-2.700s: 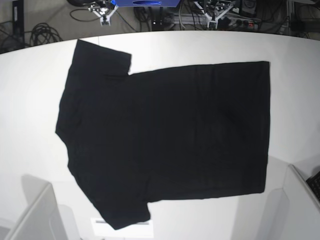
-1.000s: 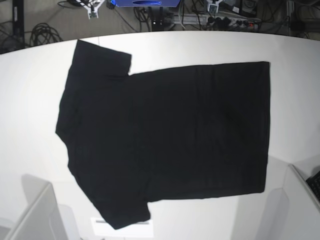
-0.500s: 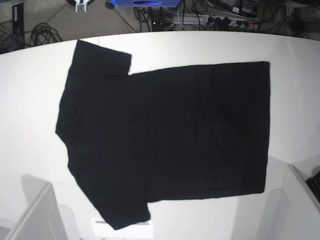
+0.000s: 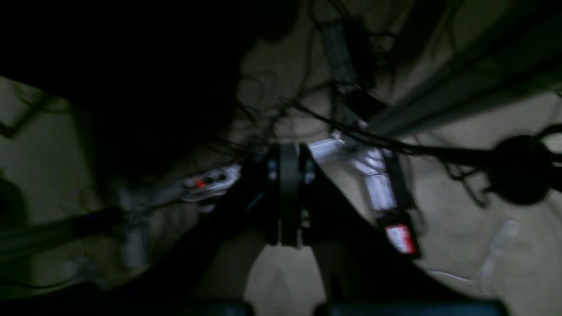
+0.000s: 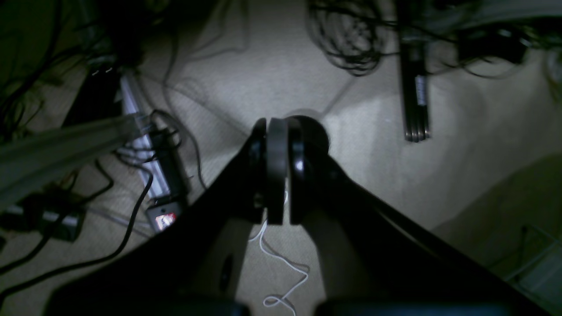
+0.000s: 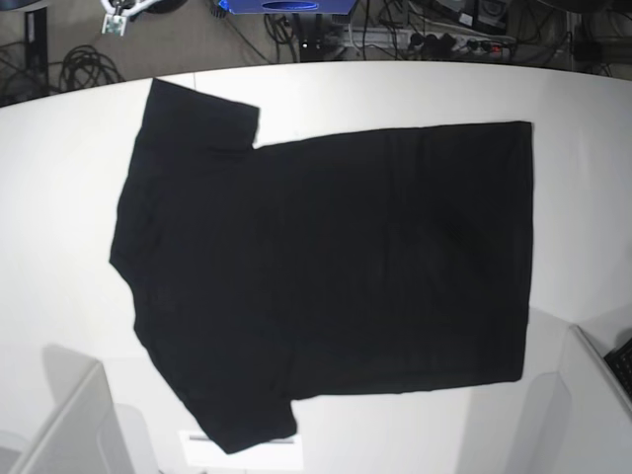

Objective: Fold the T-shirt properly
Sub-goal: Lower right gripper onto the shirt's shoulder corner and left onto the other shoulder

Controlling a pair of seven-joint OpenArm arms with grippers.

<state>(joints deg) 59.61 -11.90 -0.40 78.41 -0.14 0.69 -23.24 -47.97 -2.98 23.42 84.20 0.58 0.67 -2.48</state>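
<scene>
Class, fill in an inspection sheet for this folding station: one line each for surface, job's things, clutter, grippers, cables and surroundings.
Surface: white table, curved far edge.
Job's things: T-shirt spread flat and unfolded, collar end at the base view's left, hem at its right.
Clutter: pale box-like panels at the near corners; nothing seen on the shirt.
Grippers: left gripper and right gripper both shut, empty, off the table, over the floor.
Cables: tangled cables and a power strip on the floor.
Surroundings: beige floor; blue object beyond the table's far edge.
</scene>
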